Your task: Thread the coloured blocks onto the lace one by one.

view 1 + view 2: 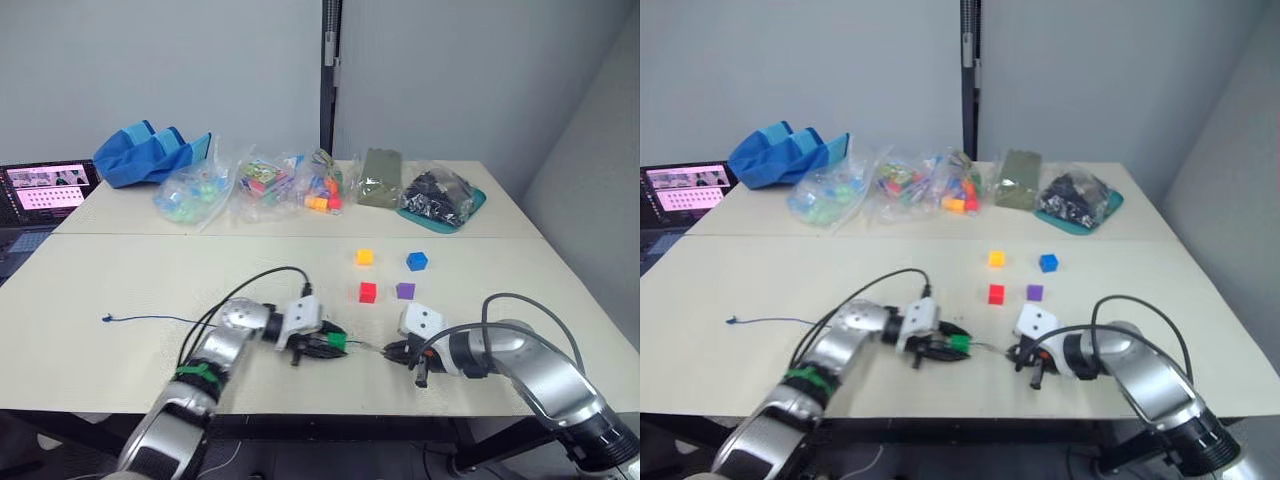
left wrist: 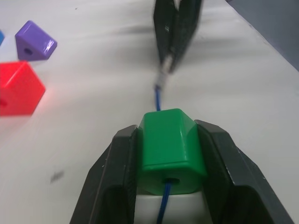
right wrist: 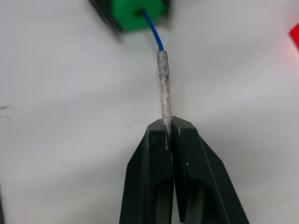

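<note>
Lace: thin dark-blue cord (image 2: 158,99), limp, runs through the small green plastic cube (image 2: 170,145); its knotted tail lies far left on the pale worktop (image 1: 120,300); take hold by the stiff pale tip (image 3: 163,84)
Left pincer (image 2: 170,154): clamped on the green cube, near edge
Right pincer (image 3: 169,133): pinched together on the tip
Cubes: light, hard, likely slick; red (image 1: 368,292), purple (image 1: 405,291), yellow-orange (image 1: 365,257), blue (image 1: 417,261) sit loose beyond
Obstacles: clear bags of toys (image 1: 290,185) far back; nothing between
</note>
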